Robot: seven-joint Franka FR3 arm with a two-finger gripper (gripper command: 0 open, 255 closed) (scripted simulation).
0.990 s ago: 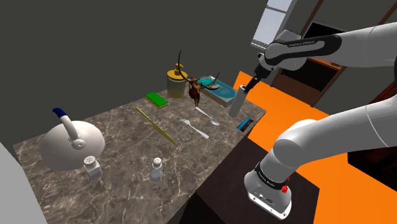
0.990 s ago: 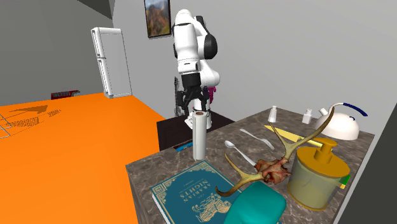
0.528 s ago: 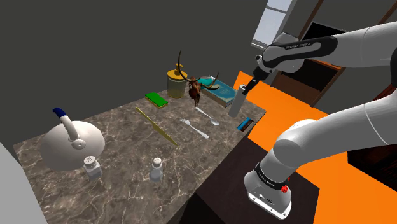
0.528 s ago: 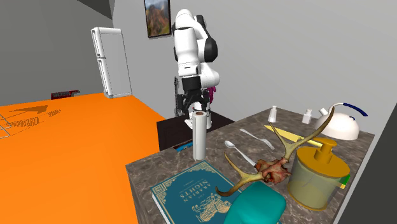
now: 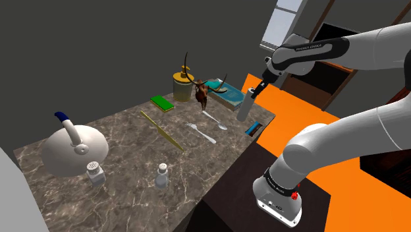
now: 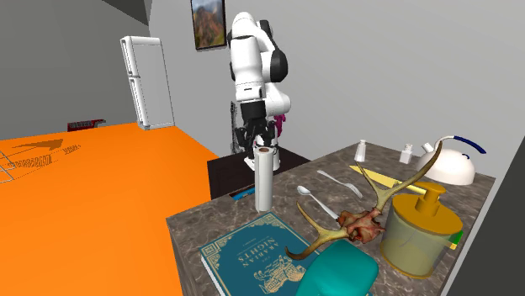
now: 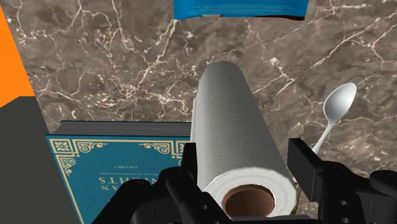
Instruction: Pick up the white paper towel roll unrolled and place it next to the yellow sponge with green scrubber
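The pincer hangs over the counter with its fingers apart, one on each side of the upper end of the white paper towel roll. They sit close to its flanks but, as far as I can judge, are not yet pressing in. The roll stands upright directly under the pincer, with a blue book just beside it on one side and a spoon on the other. It is likely light, soft and compressible around a stiffer cardboard core, so a moderate squeeze high on the body should hold without crushing. The sponge lies well away from the pincer across the counter.
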